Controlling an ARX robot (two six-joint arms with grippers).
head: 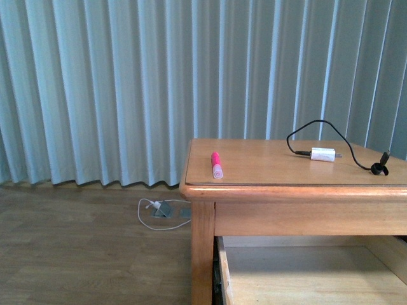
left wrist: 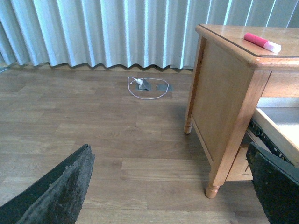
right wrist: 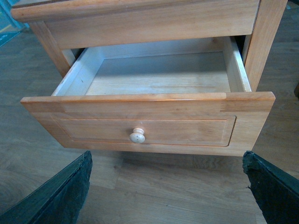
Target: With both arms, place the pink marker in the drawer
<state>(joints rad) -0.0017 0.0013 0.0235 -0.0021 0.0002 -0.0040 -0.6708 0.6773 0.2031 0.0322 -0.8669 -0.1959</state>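
The pink marker (head: pixel 216 164) lies on the cabinet top near its left front corner, paler cap end toward me. It also shows in the left wrist view (left wrist: pixel 261 42). The drawer (right wrist: pixel 154 126) is pulled open and empty, its round knob (right wrist: pixel 137 136) facing my right gripper. In the front view I see its open inside (head: pixel 305 273) below the top. My left gripper (left wrist: pixel 170 186) is open over the floor, left of the cabinet. My right gripper (right wrist: pixel 168 186) is open, in front of and a little below the drawer front. Neither arm shows in the front view.
A white charger block (head: pixel 323 154) with a black cable (head: pixel 318 125) lies on the cabinet top (head: pixel 280 162) at the right. A floor socket with a white cable (head: pixel 162 211) sits on the wooden floor left of the cabinet. Pale vertical blinds (head: pixel 127 89) hang behind.
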